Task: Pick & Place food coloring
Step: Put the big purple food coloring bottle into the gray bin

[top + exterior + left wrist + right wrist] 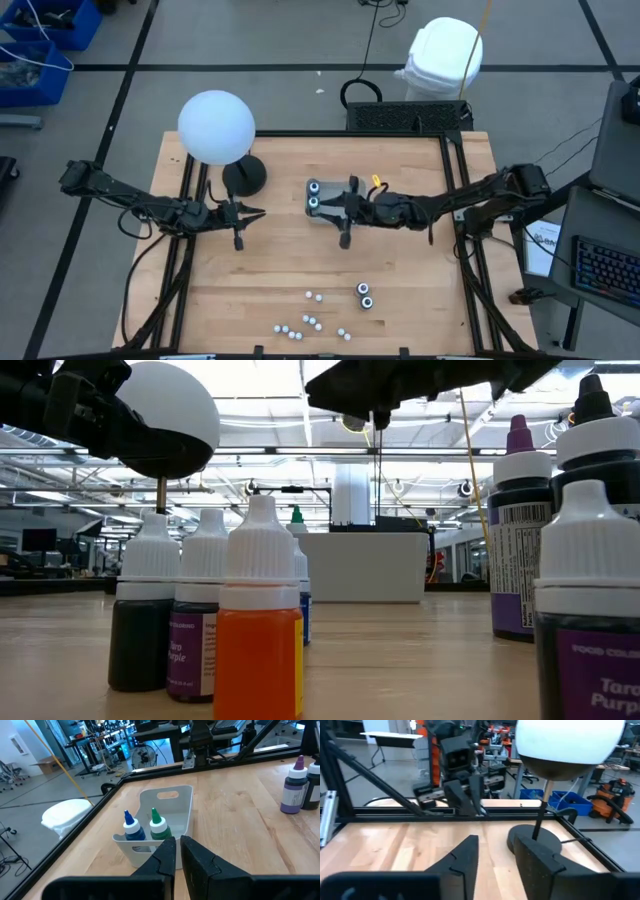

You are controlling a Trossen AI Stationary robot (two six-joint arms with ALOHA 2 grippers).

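A grey tray (326, 216) stands mid-table with two bigger white-topped bottles upright in it, one blue-tipped (131, 825) and one green-tipped (157, 822). Several tiny white-capped vials (310, 322) and two more bigger bottles (365, 296) stand near the table's near edge; the low view shows them close up, one of them orange (258, 630). My right gripper (333, 206) hovers open over the tray's right part and holds nothing (495, 845). My left gripper (258, 212) is shut, left of the tray and pointing at it (177, 842).
A lamp with a white globe (216, 127) and a black round base (244, 177) stands on the far left of the table, just beyond my left gripper. Black frame rails (455, 180) border the table. A white bag (445, 55) lies beyond the far edge.
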